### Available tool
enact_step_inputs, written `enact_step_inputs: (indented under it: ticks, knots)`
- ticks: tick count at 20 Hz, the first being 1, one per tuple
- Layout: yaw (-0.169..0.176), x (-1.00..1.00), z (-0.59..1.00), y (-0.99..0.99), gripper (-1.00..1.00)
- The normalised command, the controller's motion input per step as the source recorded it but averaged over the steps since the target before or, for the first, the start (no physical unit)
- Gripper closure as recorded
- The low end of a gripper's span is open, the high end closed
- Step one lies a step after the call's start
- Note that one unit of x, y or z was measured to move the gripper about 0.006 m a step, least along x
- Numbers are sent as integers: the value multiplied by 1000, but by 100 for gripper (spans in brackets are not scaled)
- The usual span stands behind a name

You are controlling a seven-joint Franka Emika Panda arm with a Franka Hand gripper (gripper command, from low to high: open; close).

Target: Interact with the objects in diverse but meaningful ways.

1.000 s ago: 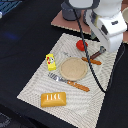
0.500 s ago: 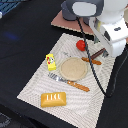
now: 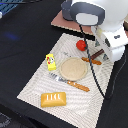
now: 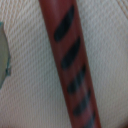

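So there's a pale woven placemat (image 3: 35, 87) laid on the dark surface (image 3: 25, 35). On it sits a round tan plate (image 3: 73, 68) in the middle, with a red tomato (image 3: 81, 45) just past it and a yellow block with red marks (image 3: 50, 61) off toward the exterior view's left. An orange-handled fork (image 3: 70, 83) lies along the plate's near edge. The scored bread loaf (image 3: 53, 99) sits well apart, near the mat's front. The white arm (image 3: 107, 30) hangs over the exterior view's right side, above a dark brown sausage (image 3: 95, 55) and an orange-handled utensil (image 3: 93, 61); its pincer is open.
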Motion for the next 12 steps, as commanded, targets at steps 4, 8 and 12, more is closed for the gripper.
enact_step_inputs:
  ticks: [4, 8, 12]
  knots:
    - [31, 494, -175, 333, 100]
    - [47, 506, -51, 273, 100]
    - [68, 436, 63, 238, 100]
